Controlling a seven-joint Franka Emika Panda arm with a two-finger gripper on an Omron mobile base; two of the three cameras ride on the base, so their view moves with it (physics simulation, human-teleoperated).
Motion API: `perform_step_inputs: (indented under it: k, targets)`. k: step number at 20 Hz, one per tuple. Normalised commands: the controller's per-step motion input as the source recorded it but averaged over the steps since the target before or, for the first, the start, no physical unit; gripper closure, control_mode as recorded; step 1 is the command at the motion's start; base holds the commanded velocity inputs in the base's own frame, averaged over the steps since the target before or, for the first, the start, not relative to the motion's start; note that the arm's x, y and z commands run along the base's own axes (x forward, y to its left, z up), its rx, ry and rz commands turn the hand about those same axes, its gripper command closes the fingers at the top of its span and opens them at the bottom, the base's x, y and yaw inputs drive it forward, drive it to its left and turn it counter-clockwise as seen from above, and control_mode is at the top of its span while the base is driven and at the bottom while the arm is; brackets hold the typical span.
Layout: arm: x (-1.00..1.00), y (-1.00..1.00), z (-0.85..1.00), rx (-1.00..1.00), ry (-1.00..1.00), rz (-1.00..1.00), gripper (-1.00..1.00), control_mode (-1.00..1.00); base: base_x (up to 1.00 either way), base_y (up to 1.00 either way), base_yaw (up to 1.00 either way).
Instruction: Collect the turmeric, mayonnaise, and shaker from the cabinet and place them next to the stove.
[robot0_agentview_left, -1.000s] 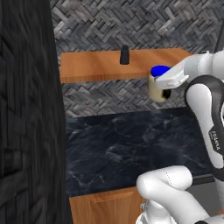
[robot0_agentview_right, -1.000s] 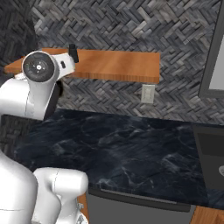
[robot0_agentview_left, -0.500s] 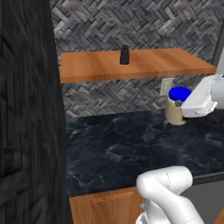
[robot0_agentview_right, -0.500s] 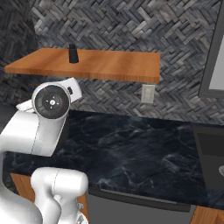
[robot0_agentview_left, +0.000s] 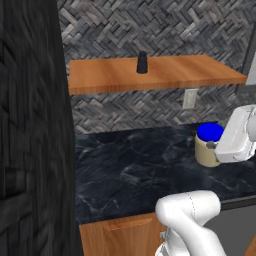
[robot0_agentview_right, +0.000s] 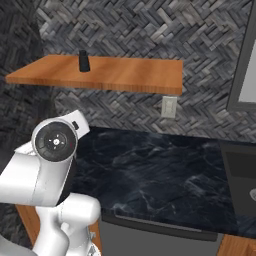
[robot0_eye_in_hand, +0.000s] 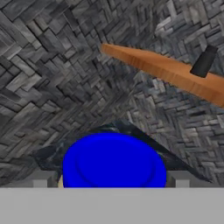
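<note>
Left base view has the mayonnaise low over the dark marble counter, its blue lid up, right against the white hand at the right edge. Hand view puts that blue lid dead centre between the two finger tips, one on each side, so the gripper is clamped wide around the jar. Whether the jar's base touches the counter cannot be told. Up above, the shaker stands upright on the cabinet, towards its back edge, well apart from the jar. Right base view shows the same shaker on the shelf board, with a wall outlet just beneath the board's right end on the herringbone wall.
</note>
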Motion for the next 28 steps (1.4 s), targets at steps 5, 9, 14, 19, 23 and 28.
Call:
perform_step_inputs:
  k: [5, 9, 14, 19, 23, 28]
  targets:
    - [0.0, 0.0, 0.0, 0.0, 0.0, 0.0, 1.0, 1.0, -0.49, -0.35, -0.22]
    - [0.0, 0.0, 0.0, 0.0, 0.0, 0.0, 1.0, 1.0, -0.46, -0.39, -0.47]
    - [0.0, 0.0, 0.0, 0.0, 0.0, 0.0, 1.0, 1.0, -0.33, -0.28, -0.55]
    - [0.0, 0.0, 0.0, 0.0, 0.0, 0.0, 1.0, 1.0, -0.15, -0.32, -0.58]
    - [0.0, 0.0, 0.0, 0.0, 0.0, 0.0, 1.0, 1.0, -0.03, -0.31, -0.62]
    - [0.0, 0.0, 0.0, 0.0, 0.0, 0.0, 1.0, 1.0, 0.11, -0.29, -0.67]
